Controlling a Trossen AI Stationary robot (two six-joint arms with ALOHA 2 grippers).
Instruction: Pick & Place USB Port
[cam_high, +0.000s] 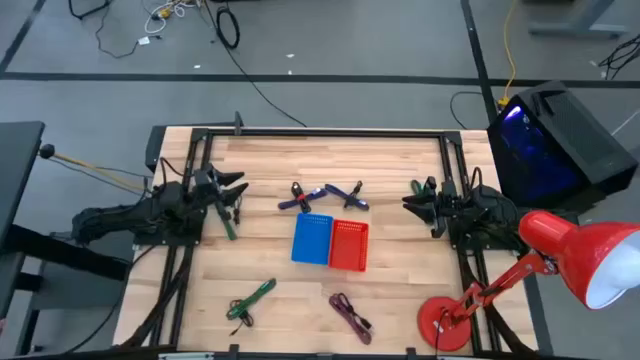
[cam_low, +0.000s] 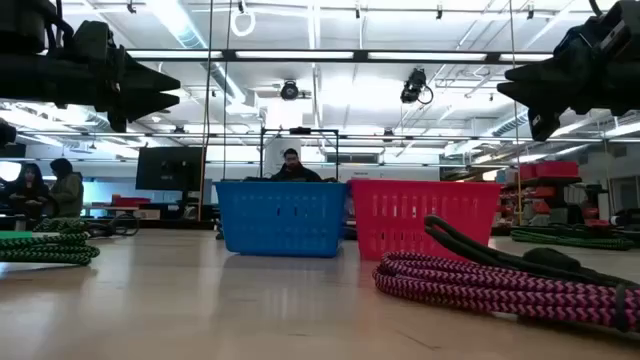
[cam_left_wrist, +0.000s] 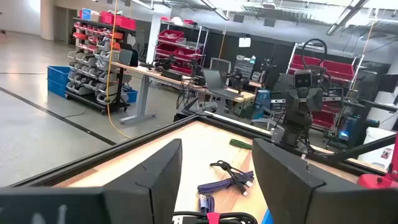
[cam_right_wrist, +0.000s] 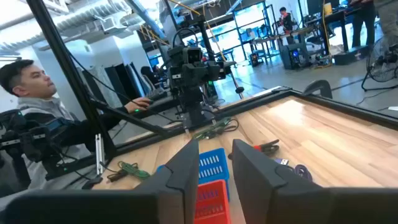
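Blue-purple USB cables (cam_high: 325, 195) lie in a tangle on the wooden table just beyond a blue basket (cam_high: 312, 238) and a red basket (cam_high: 349, 245) that stand side by side at the middle. A green cable (cam_high: 250, 300) and a magenta cable (cam_high: 350, 315) lie near the near edge. My left gripper (cam_high: 243, 187) hovers open at the table's left, pointing at the cables (cam_left_wrist: 233, 177). My right gripper (cam_high: 407, 195) hovers open at the table's right, facing the baskets (cam_right_wrist: 211, 168). Neither touches anything.
A red desk lamp (cam_high: 560, 255) stands at the near right corner, its base (cam_high: 445, 322) on the table. A dark green cable (cam_high: 228, 225) lies under the left gripper. A black frame (cam_high: 320, 131) borders the table. A person (cam_right_wrist: 25, 93) sits beyond the left side.
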